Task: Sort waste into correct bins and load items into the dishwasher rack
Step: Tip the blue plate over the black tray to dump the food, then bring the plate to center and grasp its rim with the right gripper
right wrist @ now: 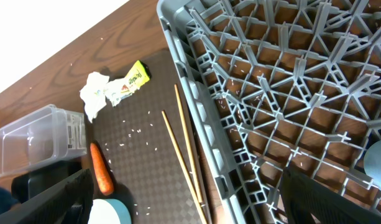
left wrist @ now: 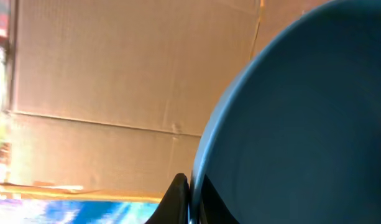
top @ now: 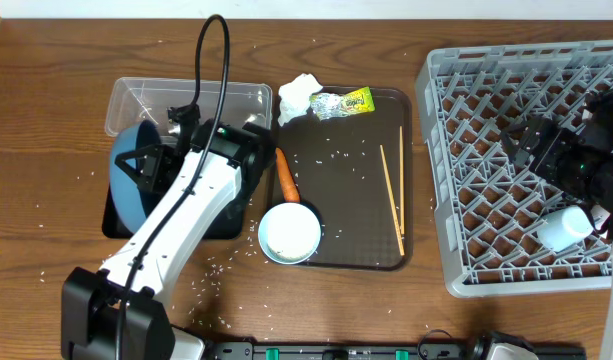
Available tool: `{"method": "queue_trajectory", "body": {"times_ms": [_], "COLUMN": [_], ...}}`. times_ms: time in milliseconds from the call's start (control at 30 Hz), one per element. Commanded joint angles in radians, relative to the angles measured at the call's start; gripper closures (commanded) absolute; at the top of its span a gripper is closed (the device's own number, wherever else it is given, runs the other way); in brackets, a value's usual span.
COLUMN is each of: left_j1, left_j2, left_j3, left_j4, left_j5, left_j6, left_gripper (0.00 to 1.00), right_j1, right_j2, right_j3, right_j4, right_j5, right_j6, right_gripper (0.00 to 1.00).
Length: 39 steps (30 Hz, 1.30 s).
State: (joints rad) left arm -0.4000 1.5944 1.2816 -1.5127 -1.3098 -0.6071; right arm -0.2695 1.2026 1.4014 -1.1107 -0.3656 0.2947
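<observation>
My left gripper [top: 149, 163] is shut on the rim of the large dark-blue plate [top: 126, 192], which is held tilted over the black tray [top: 114, 229]. In the left wrist view the plate [left wrist: 302, 124] fills the right side, its rim pinched at the fingers [left wrist: 178, 198]. My right gripper [top: 528, 140] hangs open and empty above the grey rack [top: 486, 200]; a pale cup [top: 564, 228] lies in the rack. On the brown serving tray [top: 356, 225] lie the tissue [top: 298, 97], wrapper [top: 344, 103], carrot [top: 286, 175], white bowl [top: 289, 233] and chopsticks [top: 391, 195].
The clear tub [top: 186, 98] stands behind the black tray. Rice grains are scattered over the serving tray and the wooden table. From the right wrist I see the chopsticks [right wrist: 184, 152], carrot [right wrist: 102, 169], tissue [right wrist: 96, 92] and rack wall [right wrist: 206, 134].
</observation>
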Motion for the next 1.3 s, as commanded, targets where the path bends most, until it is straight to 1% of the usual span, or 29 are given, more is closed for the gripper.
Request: {"method": "queue_trajectory", "body": {"times_ms": [0,133,267,333,433,500,633,700,800,867,900,1133,1200,1267], "left_j1": [0.002,0.002,0.002,0.001,-0.004,-0.006,-0.005,-0.005,-0.005,-0.008,-0.016,-0.084,-0.104,-0.127], "left_j2": [-0.006,-0.006,-0.006,-0.012,-0.039,-0.068,-0.156,-0.209,-0.292,-0.323,-0.332,-0.310,-0.307,-0.313], "left_j3": [0.009,0.009,0.009,0.014,0.052,0.097,0.232,0.293,0.311,0.306,0.306,0.306,0.306,0.307], "left_j4": [0.020,-0.034,-0.046,-0.046,-0.042,-0.038,0.006,0.101,0.307,0.399,0.427,0.457,0.476,0.497], "left_j5": [0.016,-0.049,-0.039,-0.016,0.072,0.150,0.406,0.631,1.048,1.233,1.281,1.277,1.277,1.277], "left_j6": [-0.030,-0.023,-0.031,-0.035,-0.045,-0.045,-0.019,0.059,0.241,0.293,0.298,0.303,0.303,0.303], "left_gripper": [0.94,0.94,0.94,0.94,0.94,0.94,0.94,0.94,0.94,0.94,0.94,0.94,0.94,0.94], "right_j1": [0.009,0.009,0.009,0.009,0.009,0.009,0.009,0.013,0.054,0.105,0.140,0.386,0.447,0.502], "right_j2": [0.002,0.002,0.002,0.002,0.002,0.002,0.002,0.002,0.002,0.002,0.002,0.002,0.002,0.003], "right_j3": [0.003,0.003,0.003,0.003,0.003,0.003,0.003,0.003,0.003,0.003,0.003,0.003,0.003,0.003], "right_j4": [-0.001,-0.005,-0.006,-0.007,-0.005,0.003,0.027,0.039,0.062,0.082,0.093,0.186,0.211,0.213], "right_j5": [0.003,0.003,0.003,0.001,-0.057,-0.117,-0.257,-0.358,-0.497,-0.550,-0.557,-0.534,-0.444,-0.280], "right_j6": [-0.019,-0.019,-0.020,-0.023,-0.075,-0.112,-0.157,-0.204,-0.250,-0.260,-0.260,-0.285,-0.267,-0.239], "right_gripper": [0.12,0.11,0.11,0.11,0.11,0.11,0.14,0.15,0.17,0.17,0.17,0.17,0.20,0.20]}}
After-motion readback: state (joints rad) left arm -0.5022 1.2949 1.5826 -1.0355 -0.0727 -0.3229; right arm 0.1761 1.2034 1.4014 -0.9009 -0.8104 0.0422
